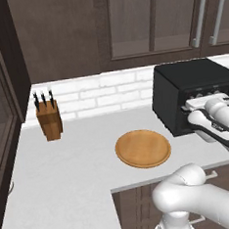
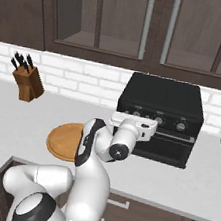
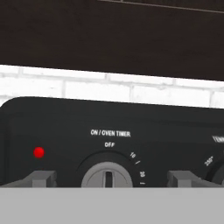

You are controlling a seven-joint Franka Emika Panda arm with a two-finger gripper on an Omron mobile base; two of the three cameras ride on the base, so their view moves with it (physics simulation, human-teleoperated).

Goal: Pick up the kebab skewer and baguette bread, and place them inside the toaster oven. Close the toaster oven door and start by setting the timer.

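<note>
At the toaster oven [image 2: 159, 118] | jaws apart, flanking timer knob [image 3: 106, 176] | red lamp [image 3: 39, 152] beside it

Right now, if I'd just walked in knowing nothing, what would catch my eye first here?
Probably the white arm reaching its open gripper up to the front of the black toaster oven on the counter, lined up with the timer knob, whose pointer sits at OFF beside a small red light. Next, the round wooden plate lying bare left of the oven, and the knife block by the brick wall.
</note>
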